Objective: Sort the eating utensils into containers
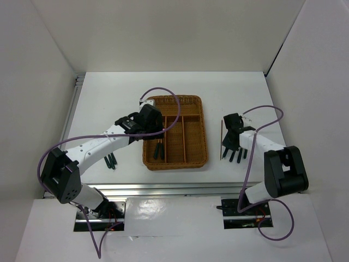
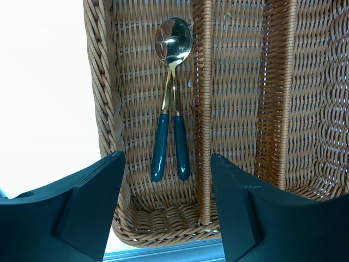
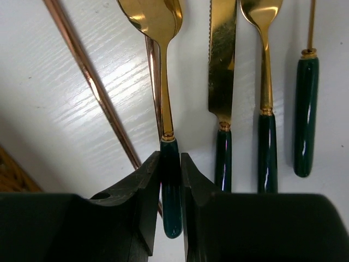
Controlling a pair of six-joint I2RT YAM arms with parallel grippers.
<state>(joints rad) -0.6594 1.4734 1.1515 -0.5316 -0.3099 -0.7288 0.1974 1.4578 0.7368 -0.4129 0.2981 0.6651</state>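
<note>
Right gripper [image 3: 170, 164] clenched across the dark green handle of a gold-bowled spoon [image 3: 155, 22] on the white table [image 1: 109, 98], long axis running straight ahead from the grip, with the brown woven wicker tray [image 1: 203, 131] to its left under the open left gripper [image 2: 167, 161].

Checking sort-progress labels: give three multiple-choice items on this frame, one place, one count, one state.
1. The gold-headed, dark-green-handled utensils in the brown woven wicker tray lie in: A) its leftmost long slot B) its crosswise slot C) its rightmost long slot
2. Green handles in that slot: A) one B) two C) four
3. The right gripper is: A) open above the tray B) shut on a gold spoon by its green handle C) shut on nothing
Key: 1A, they lie along the tray's left wall; 2B, two handles show side by side; 3B, its jaws pinch the handle.
</note>
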